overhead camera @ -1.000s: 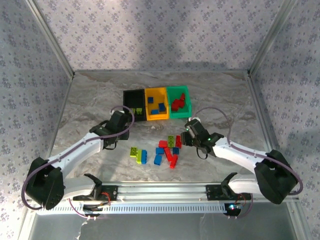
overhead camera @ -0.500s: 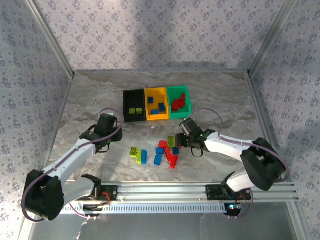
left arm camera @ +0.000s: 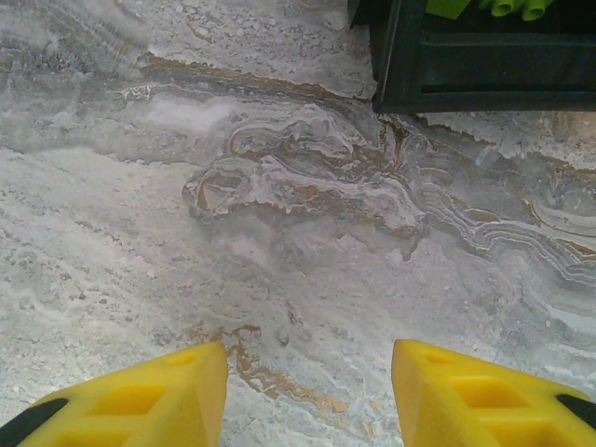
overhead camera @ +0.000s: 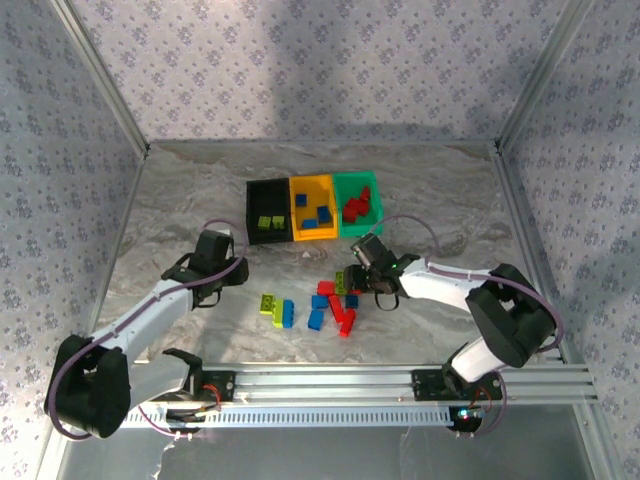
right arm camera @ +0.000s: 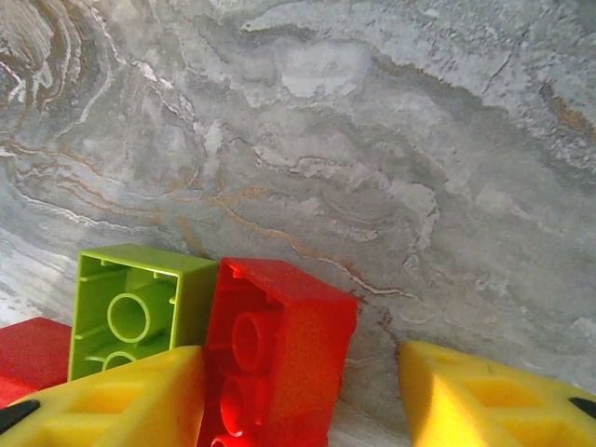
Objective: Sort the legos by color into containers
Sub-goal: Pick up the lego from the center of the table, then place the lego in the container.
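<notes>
The right claw [right arm camera: 298, 377] stands part-open astride an overturned red plastic brick [right arm camera: 279, 340] at the worktop's [right arm camera: 391, 158] middle (a lime green brick [right arm camera: 135, 307] touches it). The left claw [left arm camera: 307, 372], part-open and empty, hovers near the black plastic bin [left arm camera: 484, 65].

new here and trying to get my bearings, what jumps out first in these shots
Three bins in a row at mid-table draw the eye: the black bin holds lime green bricks, the orange-yellow bin blue ones, the green bin red ones. In front of them lies a loose pile of red, blue and lime green bricks, and the right gripper stands open at a red brick beside a lime green brick there.
</notes>
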You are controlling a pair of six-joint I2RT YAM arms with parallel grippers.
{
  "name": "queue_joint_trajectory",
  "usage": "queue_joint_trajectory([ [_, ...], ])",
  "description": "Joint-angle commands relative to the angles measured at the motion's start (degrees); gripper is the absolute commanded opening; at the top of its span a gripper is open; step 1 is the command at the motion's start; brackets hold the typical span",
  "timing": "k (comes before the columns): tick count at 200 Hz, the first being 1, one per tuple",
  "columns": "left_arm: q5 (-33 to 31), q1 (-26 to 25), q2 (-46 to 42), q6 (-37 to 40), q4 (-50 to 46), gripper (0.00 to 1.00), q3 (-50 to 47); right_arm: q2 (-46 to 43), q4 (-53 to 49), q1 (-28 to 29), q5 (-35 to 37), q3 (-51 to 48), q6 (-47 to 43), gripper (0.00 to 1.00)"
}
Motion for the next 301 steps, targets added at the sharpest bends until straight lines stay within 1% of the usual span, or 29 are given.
queue_joint_trajectory([
  [1,1.21,0.47,-0.47,0.64,2.04,0.5,-0.93,1.19,-3.67,0.81,2.99,1.8,0.85,0.55],
  [18,1.2,0.47,-0.6,0.63,2.31,0.5,-1.18,0.4,-4.22,1.04,3.3,1.49,0.76,0.46],
  [31,1.2,0.47,-0.55,0.63,2.5,0.5,-1.29,-0.64,-4.14,1.05,3.53,1.17,0.71,0.41],
  [73,1.6,0.49,-0.42,0.63,3.01,0.5,-1.47,-4.17,-4.94,0.8,4.52,2.14,-0.06,0.31],
  [87,1.83,0.47,-0.21,0.63,3.32,0.5,-1.64,-4.77,-5.27,0.56,5.14,3.27,-0.78,0.26],
  [101,2.56,0.47,0.01,0.54,3.93,0.5,-1.89,-4.7,-5.61,-0.06,5.41,4.72,-0.8,0.25],
  [106,2.9,0.47,0.12,0.54,4.13,0.5,-1.9,-4.51,-5.78,-0.28,5.3,5.23,-2.88,0.25],
  [138,3.16,0.47,-0.16,0.63,4.41,0.5,-2.23,-3.89,-6.61,-3.1,4.32,9.09,-5.24,0.22],
  [177,3.45,0.43,-0.55,0.54,5.13,0.5,-2.71,-3.46,-6.16,-8.43,0.01,14.18,-7.91,0.21],
  [204,3.6,0.45,-0.58,0.54,5.38,0.5,-2.78,0.06,-6.29,-13.08,-4.15,20.04,-10.44,0.19],
  [227,3.51,0.38,-0.57,0.48,5.39,0.5,-2.83,5.18,-6.42,-16.31,-7.41,25.85,-11.37,0.19],
  [246,3.43,0.38,-0.64,0.54,5.55,0.5,-2.96,11.26,-6.89,-18.52,-10.73,34.07,-11.07,0.19],
  [257,3.34,0.4,-0.64,0.54,5.61,0.5,-2.96,14.69,-7.53,-18.99,-11.64,37.54,-11.23,0.19],
  [278,3.08,0.4,-0.64,0.54,5.65,0.5,-3.07,21.84,-10.03,-19.3,-10.95,44.61,-12.3,0.21],
  [301,3.15,0.39,-0.74,0.54,5.83,0.5,-3.14,27.64,-11.88,-19.64,-11.68,50.27,-13.24,0.25],
])
